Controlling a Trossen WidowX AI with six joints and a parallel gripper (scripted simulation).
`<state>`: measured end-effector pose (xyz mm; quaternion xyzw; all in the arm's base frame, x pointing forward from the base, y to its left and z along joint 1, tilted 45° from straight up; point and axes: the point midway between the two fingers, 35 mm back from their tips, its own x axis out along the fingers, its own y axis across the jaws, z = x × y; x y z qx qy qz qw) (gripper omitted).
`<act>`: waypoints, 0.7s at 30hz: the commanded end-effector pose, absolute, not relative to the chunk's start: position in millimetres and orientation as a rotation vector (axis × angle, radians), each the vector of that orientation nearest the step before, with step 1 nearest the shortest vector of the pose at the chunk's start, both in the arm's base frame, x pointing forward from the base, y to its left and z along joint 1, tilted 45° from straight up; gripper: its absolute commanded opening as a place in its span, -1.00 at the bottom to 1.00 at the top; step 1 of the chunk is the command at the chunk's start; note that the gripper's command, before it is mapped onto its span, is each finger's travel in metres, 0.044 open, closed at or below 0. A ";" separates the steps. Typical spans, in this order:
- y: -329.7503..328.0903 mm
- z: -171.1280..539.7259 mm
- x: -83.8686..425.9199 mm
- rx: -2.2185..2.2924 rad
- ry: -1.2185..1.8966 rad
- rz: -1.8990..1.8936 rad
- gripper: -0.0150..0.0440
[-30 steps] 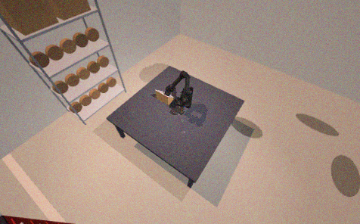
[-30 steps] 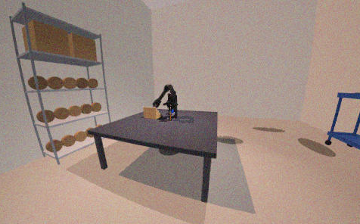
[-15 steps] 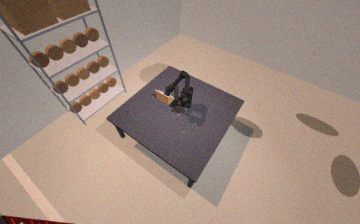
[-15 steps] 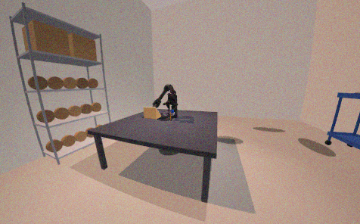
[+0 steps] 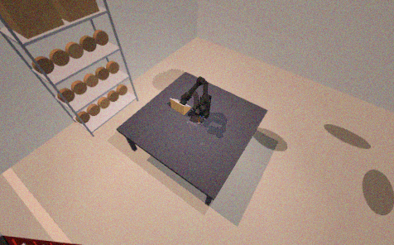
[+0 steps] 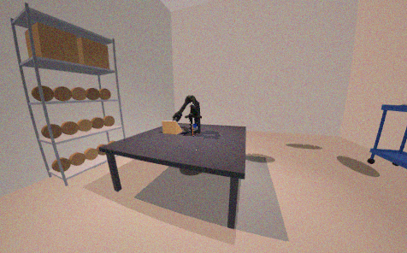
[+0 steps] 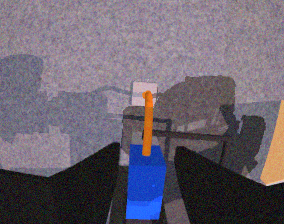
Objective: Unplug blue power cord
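The blue plug [image 7: 146,181] is sitting upright between two dark fingers, an orange cord [image 7: 147,124] rising from its far end; the power strip is indistinct.

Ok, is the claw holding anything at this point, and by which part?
Nothing is held. The blue plug sits between the fingers of the claw, but a gap shows on each side, so neither finger touches it.
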<state>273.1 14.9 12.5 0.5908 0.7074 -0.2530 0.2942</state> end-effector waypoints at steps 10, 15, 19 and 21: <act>31.8 27.7 267.8 1.579 1.892 -0.673 0.05; 36.7 32.6 266.1 1.579 1.893 -0.673 0.05; 36.9 32.8 266.1 1.579 1.893 -0.673 0.05; 37.4 32.2 266.0 1.579 1.893 -0.673 0.05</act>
